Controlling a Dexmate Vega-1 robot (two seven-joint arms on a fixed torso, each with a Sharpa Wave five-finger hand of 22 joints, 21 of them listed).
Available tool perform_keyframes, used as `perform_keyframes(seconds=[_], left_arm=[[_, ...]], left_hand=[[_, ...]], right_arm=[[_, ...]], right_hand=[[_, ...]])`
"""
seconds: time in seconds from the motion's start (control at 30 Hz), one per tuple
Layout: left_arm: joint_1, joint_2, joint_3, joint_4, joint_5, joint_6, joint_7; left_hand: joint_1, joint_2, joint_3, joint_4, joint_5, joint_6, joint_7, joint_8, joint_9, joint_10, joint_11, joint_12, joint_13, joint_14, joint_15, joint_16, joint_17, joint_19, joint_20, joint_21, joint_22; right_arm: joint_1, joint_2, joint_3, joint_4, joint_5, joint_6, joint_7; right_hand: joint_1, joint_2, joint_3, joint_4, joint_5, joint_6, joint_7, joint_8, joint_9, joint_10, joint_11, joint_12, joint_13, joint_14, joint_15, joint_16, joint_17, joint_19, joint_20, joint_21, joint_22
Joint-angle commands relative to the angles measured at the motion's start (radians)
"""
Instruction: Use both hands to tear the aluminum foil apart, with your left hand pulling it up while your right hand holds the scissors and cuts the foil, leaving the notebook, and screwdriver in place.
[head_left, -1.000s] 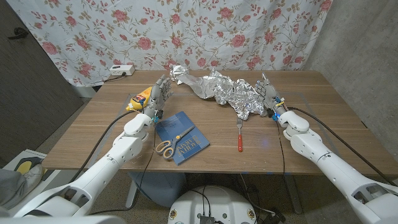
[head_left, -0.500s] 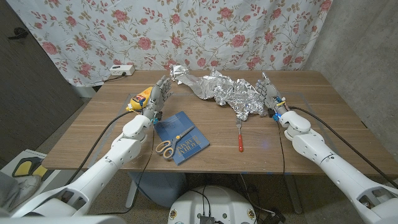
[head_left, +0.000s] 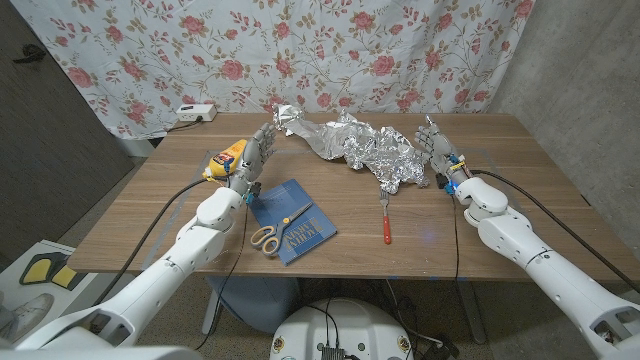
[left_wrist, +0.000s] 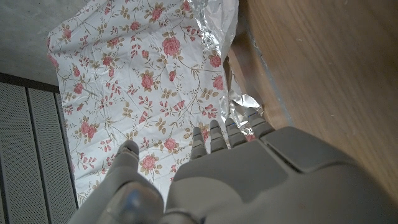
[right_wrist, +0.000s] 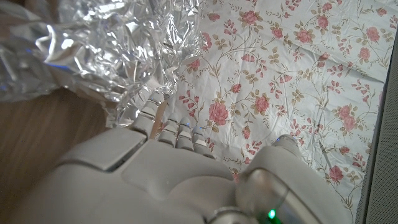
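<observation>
Wooden table (head_left: 180, 215): approach step; left hand (head_left: 252, 157) and right hand (head_left: 437, 150) flank the foil (head_left: 365, 148), fingers spread, holding nothing; the right hand must next fetch the scissors (head_left: 274, 229) off the notebook (head_left: 308, 232).

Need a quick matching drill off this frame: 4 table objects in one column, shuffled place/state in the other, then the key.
1 aluminum foil
2 scissors
3 screwdriver
4 notebook

A blue, under the scissors
B crumpled, between the two hands
C red handle, bare wood in front of the foil
D lying on the notebook, unheld

Pairs: 1-B, 2-D, 3-C, 4-A
</observation>
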Motion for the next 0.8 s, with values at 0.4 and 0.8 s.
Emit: perform_keyframes(seconds=[0.4,0.8], left_arm=[[0.051,0.079,0.003,-0.16,0.146,0.089,0.136],[0.083,0.099,-0.003,-0.227,0.169,0.119,0.161]], left_hand=[[0.021,0.0,0.005,-0.016,0.003,0.007,-0.003,0.005,0.002,0.022,0.013,0.012,0.003,-0.013,0.016,0.003,0.002,-0.011,0.001,-0.009,0.003],[0.032,-0.002,0.006,-0.025,0.001,0.009,-0.002,0.005,0.001,0.029,0.009,0.014,0.003,-0.023,0.017,0.001,0.001,-0.014,0.006,-0.012,0.003]], right_arm=[[0.046,0.0,-0.018,0.049,-0.054,0.025,0.014],[0.029,-0.009,-0.012,0.046,-0.063,0.031,-0.003]], right_hand=[[0.017,0.002,0.003,-0.015,0.001,-0.011,0.004,0.005,0.001,-0.007,0.001,0.007,-0.003,-0.014,0.003,0.001,-0.003,-0.017,0.001,0.0,0.001],[0.021,0.003,0.004,-0.017,0.0,-0.012,0.003,0.005,0.001,-0.008,0.0,0.008,-0.006,-0.019,0.003,0.001,-0.006,-0.023,0.001,0.001,0.001]])
